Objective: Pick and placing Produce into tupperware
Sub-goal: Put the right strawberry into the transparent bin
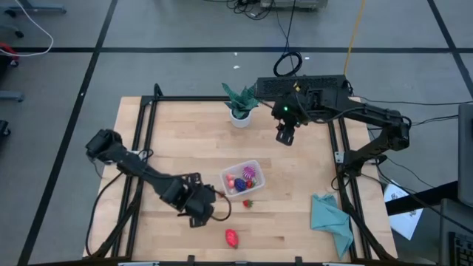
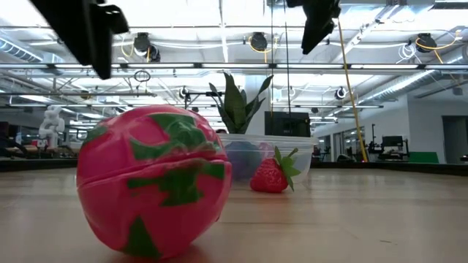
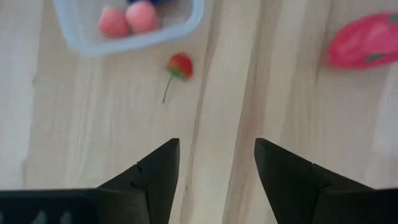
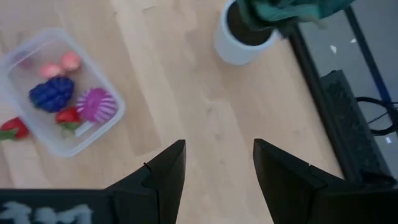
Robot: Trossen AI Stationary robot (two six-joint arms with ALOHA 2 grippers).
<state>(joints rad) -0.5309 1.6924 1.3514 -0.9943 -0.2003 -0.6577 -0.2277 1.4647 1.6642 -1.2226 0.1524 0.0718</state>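
Bright overhead lighting, blurred foreground

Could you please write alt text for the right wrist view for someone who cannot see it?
The right tool, open and empty, hangs above bare wood. Beyond it sit a clear tupperware holding small toy fruits and a white plant pot.

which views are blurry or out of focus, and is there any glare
Left wrist view: the tupperware, small strawberry and pink fruit look soft, while the left claw is sharper. Low view: the big pink fruit close to the lens is slightly soft, and the ceiling lights glare brightly. High view: evenly lit, no strong glare on the table.
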